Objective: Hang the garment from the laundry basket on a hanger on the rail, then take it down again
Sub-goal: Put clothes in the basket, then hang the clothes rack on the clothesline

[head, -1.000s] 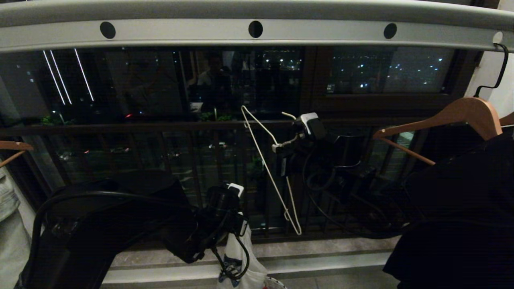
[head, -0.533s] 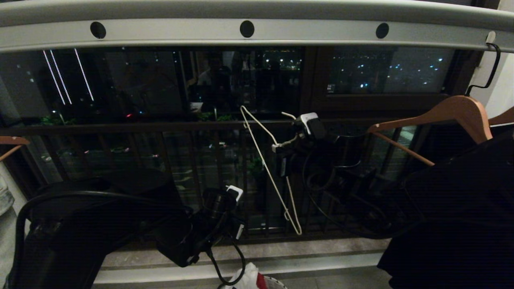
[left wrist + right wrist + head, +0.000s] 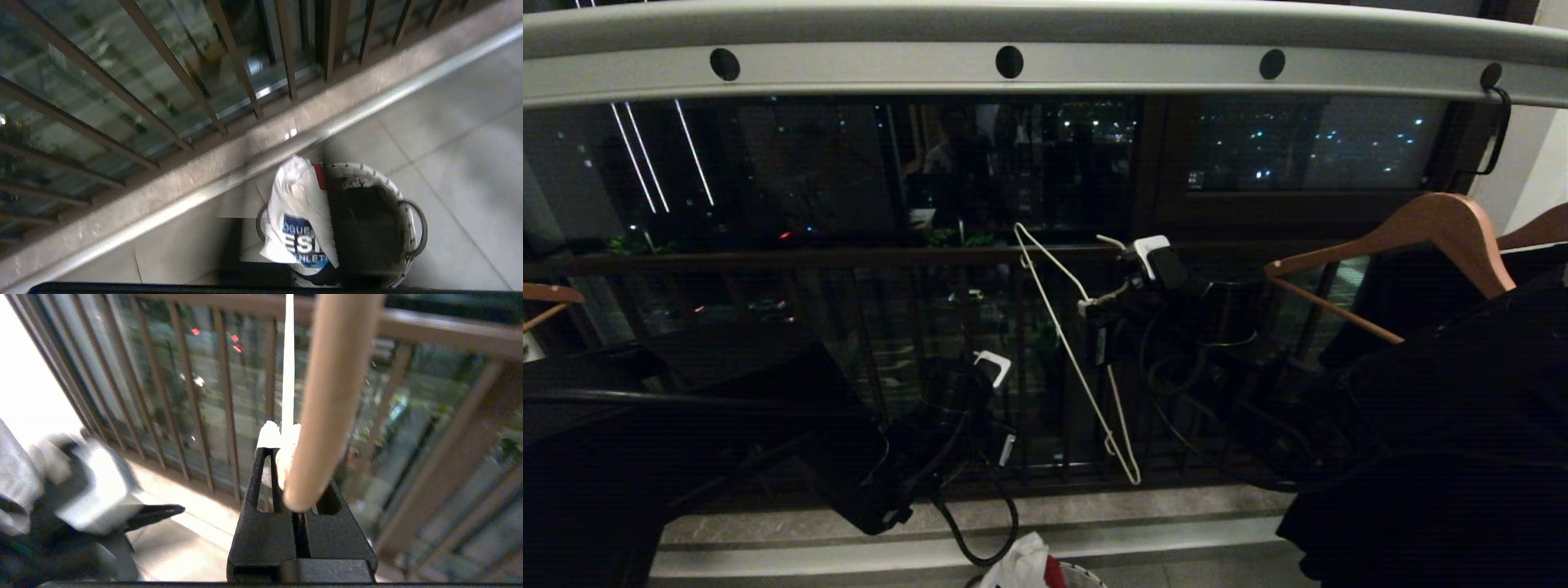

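The white garment with its blue chest graphic lies draped over the rim of the laundry basket on the floor; only its top shows in the head view. My left gripper hangs well above it, holding nothing. The thin white wire hanger slants down in front of the balcony bars. My right gripper is shut on it near the neck, and the wire rises from between the black fingers. The grey rail runs overhead, with the hanger well below it.
A brown wooden hanger carrying a black garment fills the right side. Another wooden hanger end pokes in at far left. The dark balcony railing and a stone sill lie just beyond the basket. A red cloth sits inside it.
The left gripper let go of the garment, which dropped from it onto the basket, and the left arm rose a little. The overhead rail shifted slightly left. The right gripper kept the hanger still.
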